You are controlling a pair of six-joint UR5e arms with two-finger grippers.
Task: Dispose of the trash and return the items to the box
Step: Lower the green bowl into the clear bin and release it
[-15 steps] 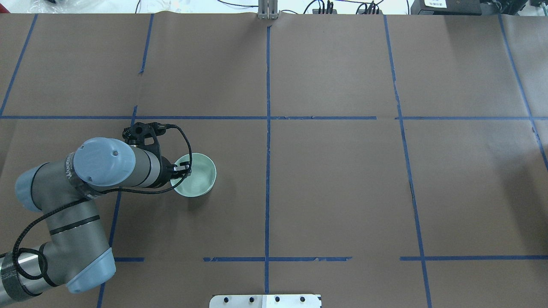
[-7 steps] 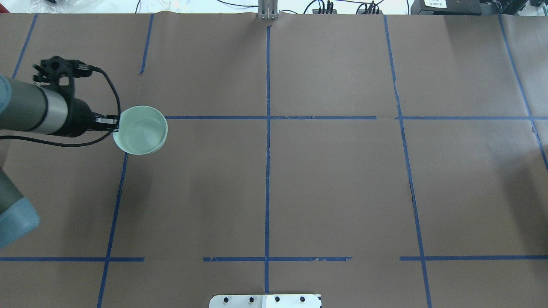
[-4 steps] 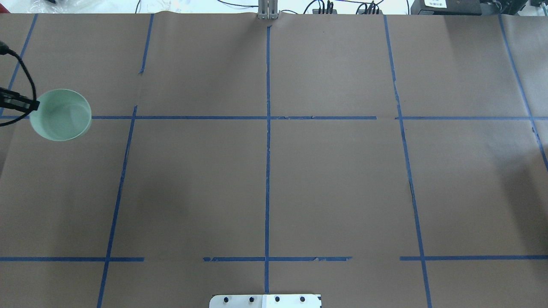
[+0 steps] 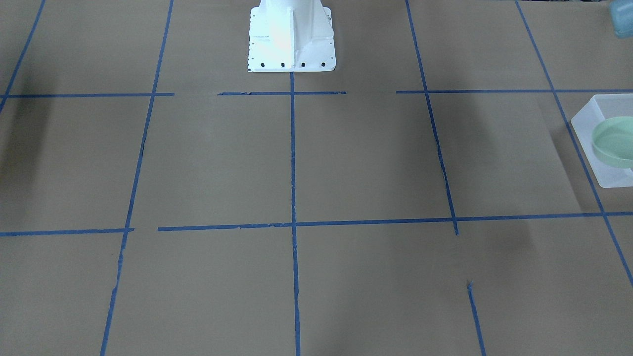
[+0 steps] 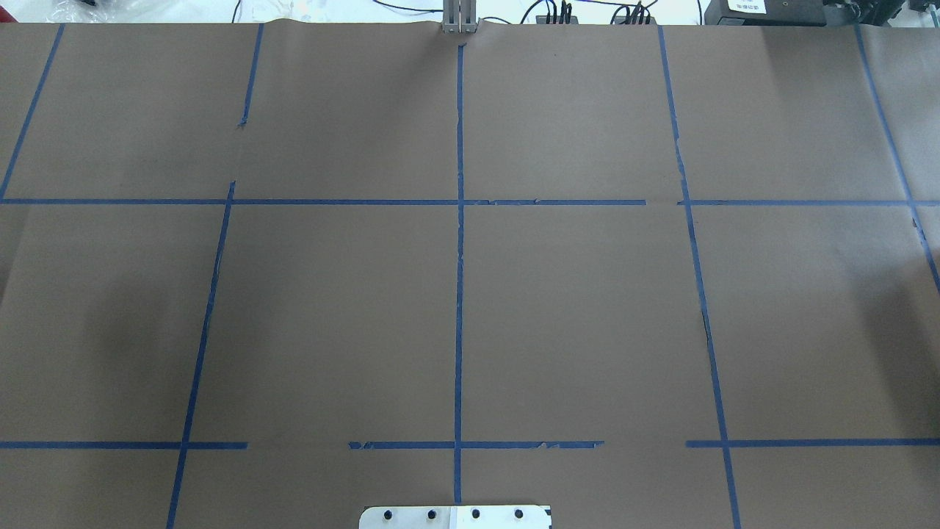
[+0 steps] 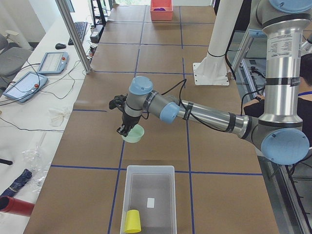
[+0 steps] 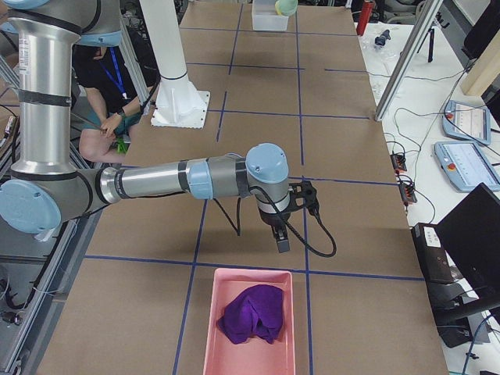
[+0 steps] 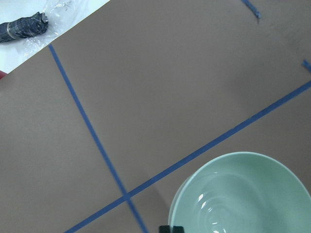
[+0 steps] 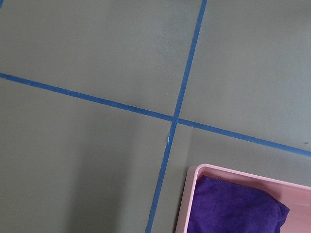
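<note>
My left gripper (image 6: 122,129) is shut on the rim of the pale mint-green bowl (image 6: 133,133) and holds it in the air near the frosted white box (image 6: 148,200). In the front-facing view the bowl (image 4: 615,143) overlaps the box (image 4: 588,118) at the right edge. The left wrist view shows the bowl (image 8: 243,194) with one fingertip (image 8: 171,228) at its rim. My right gripper (image 7: 281,241) hangs over the table by a pink tray; I cannot tell whether it is open or shut. Neither arm shows in the overhead view.
A yellow cup (image 6: 132,222) lies in the box. A pink tray (image 7: 215,328) holds a purple cloth (image 7: 251,312); both also show in the right wrist view (image 9: 194,194). The white robot base (image 4: 291,34) stands at the table's middle edge. Clutter lies beyond the table edge (image 8: 24,24).
My left arm has carried the bowl up off the table and leftward, out of the overhead view's left edge.
</note>
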